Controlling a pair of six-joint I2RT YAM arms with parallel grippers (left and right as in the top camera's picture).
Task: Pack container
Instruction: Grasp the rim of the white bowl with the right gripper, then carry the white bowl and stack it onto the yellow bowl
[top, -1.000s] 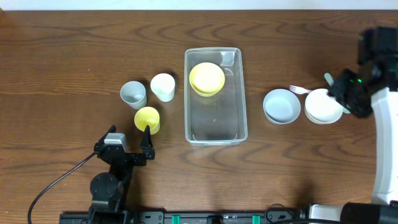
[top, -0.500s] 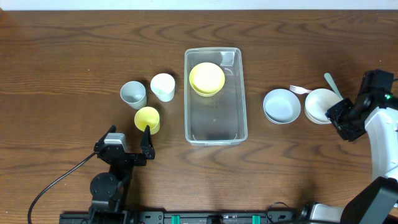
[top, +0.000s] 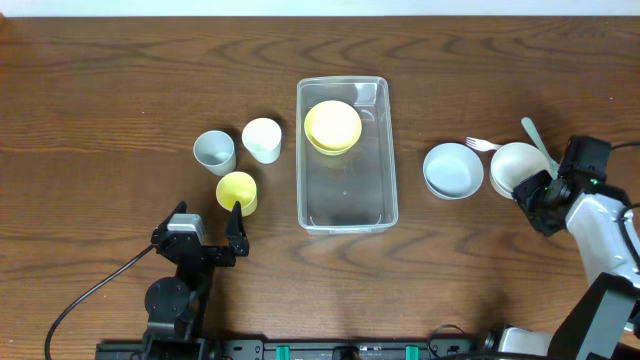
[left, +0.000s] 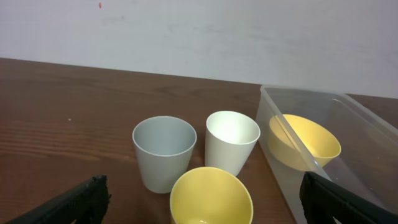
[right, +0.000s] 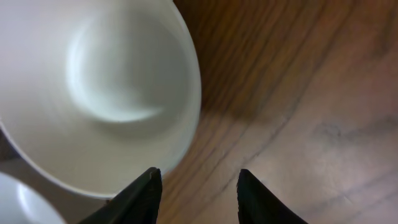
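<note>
The setting reads as a robotics lab or test bench, not a working kitchen. A dark wood-grain surface (top: 120, 90) stands against a plain white wall (left: 186, 31). Two robot arms are mounted at its near edge. The left arm (top: 172, 290) sits on a black base with a loose black cable (top: 90, 295) trailing from it, and the right arm (top: 600, 225) has a white shell. A black rail (top: 330, 351) with green fittings runs along the front. Plain plastic cups (top: 214, 151), bowls (top: 452, 170) and a clear container (top: 347, 228) are set out in tidy groups, like test props.
</note>
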